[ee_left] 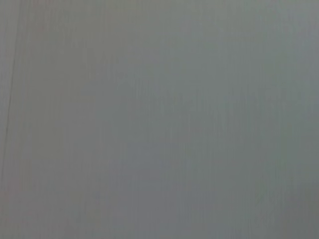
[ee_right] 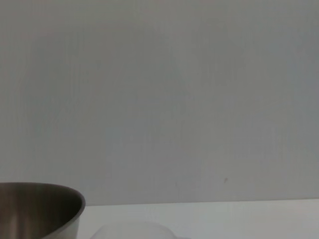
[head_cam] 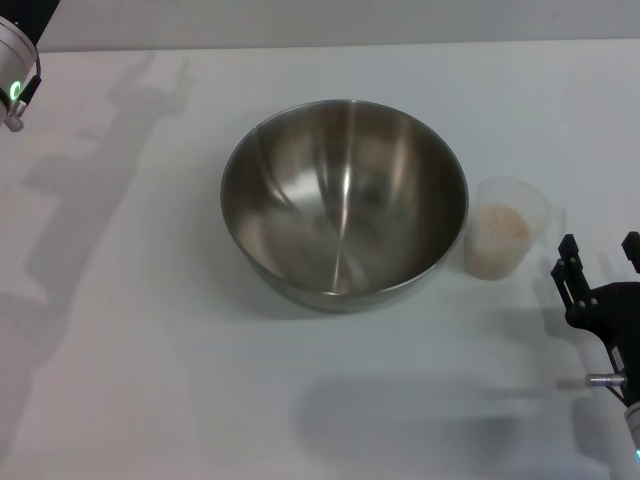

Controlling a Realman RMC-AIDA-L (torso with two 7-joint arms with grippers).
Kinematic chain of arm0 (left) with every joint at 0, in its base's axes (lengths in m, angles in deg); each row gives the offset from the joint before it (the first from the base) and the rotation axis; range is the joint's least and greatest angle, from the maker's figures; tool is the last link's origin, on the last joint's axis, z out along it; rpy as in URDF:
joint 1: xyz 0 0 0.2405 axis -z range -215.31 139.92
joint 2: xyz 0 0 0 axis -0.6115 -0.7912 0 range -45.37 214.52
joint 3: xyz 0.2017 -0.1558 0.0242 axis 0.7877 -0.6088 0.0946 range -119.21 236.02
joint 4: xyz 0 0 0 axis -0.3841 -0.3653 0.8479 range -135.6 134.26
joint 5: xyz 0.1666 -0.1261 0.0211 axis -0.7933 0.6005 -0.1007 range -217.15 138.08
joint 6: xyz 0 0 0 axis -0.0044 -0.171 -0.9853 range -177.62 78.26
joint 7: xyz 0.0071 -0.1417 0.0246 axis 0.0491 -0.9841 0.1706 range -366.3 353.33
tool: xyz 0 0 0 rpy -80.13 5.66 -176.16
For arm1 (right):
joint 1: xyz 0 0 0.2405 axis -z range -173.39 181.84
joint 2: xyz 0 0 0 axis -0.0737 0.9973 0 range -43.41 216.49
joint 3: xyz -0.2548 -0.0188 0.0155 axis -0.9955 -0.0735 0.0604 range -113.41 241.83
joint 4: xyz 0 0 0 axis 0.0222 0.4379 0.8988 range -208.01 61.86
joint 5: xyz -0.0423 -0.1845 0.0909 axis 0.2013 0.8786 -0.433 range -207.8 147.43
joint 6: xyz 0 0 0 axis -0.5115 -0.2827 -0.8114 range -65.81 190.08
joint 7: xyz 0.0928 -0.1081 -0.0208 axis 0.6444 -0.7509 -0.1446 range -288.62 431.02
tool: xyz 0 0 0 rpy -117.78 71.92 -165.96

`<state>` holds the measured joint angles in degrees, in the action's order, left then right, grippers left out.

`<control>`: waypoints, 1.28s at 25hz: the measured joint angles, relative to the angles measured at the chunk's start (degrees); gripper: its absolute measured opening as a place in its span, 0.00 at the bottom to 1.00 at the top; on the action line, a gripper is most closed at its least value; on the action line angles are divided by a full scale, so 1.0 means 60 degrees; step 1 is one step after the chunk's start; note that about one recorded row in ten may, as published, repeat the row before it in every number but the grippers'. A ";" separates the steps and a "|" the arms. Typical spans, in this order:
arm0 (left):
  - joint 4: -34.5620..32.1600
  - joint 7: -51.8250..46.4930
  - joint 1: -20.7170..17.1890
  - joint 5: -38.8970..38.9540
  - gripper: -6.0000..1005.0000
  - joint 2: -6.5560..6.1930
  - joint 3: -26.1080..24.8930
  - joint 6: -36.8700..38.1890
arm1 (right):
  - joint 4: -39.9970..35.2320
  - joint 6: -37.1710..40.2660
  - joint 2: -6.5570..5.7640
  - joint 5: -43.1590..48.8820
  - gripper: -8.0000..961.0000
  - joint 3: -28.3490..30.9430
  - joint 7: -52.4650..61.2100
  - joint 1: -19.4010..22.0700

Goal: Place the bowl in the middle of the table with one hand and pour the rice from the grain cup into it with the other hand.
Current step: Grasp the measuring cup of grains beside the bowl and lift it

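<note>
Large round stainless-steel bowl (head_cam: 344,203) sits mid-table (head_cam: 150,380), empty. Small clear plastic grain cup (head_cam: 506,240) stands upright, touching or just beside its right rim, holding pale rice (head_cam: 503,222); handle probably faces right. Right end effector (head_cam: 600,258), nearer, fingers spread, empty. Left end effector (head_cam: 14,85) parked far-left; grip unclear.

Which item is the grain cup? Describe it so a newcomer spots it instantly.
Start at the large round stainless-steel bowl in the middle of the plain white table. Right beside it, on the robot's right, stands a small clear plastic measuring cup, just ahead of the open black right pincer. It alone is see-through and holds pale beige rice; the bowl is empty.
</note>
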<state>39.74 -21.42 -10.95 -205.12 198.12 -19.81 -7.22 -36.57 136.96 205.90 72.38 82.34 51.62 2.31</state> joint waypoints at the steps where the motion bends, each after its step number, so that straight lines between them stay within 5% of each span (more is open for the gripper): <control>1: 0.0000 0.0000 0.0000 0.0000 0.53 0.0000 0.0000 0.0000 | 0.0000 0.0000 0.0000 0.0000 0.71 0.0000 0.0000 0.0000; 32: 0.0093 -0.0006 -0.0126 0.0000 0.53 0.0026 -0.0005 0.0470 | -0.0375 -0.0705 0.0001 -0.0395 0.70 0.0032 -0.0004 -0.0676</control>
<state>40.30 -21.46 -11.71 -205.12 198.28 -19.84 -4.40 -38.82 132.73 205.91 70.00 82.53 51.60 -1.75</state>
